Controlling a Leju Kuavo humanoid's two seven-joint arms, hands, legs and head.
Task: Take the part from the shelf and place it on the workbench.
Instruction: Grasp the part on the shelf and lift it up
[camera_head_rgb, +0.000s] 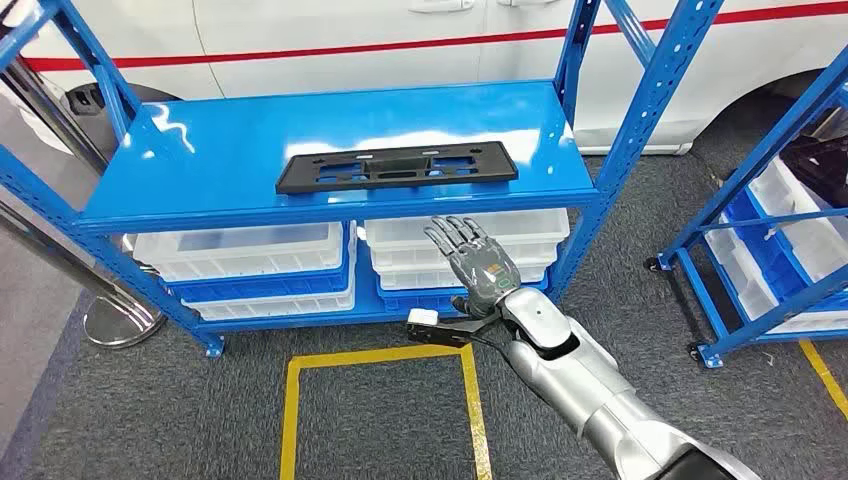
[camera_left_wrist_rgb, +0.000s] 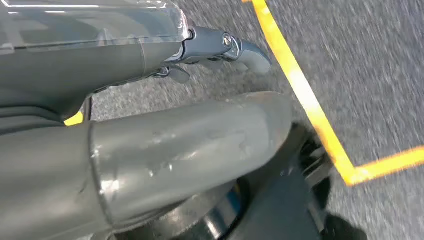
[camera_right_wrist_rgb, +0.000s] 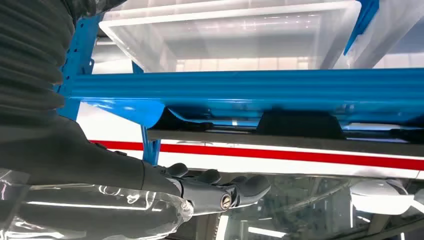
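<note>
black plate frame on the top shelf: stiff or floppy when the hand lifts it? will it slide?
The black frame looks like thin moulded plastic with cut-outs, so probably light and fairly stiff, perhaps flexing slightly if lifted by one end. It lies flat on the glossy blue shelf, so it would likely slide when pushed, not tip. The right hand is open below the shelf edge.

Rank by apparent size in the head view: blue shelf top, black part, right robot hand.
1. Blue shelf top, largest.
2. Black part.
3. Right robot hand, smallest, though it is nearer the camera, so its look is inflated.
</note>
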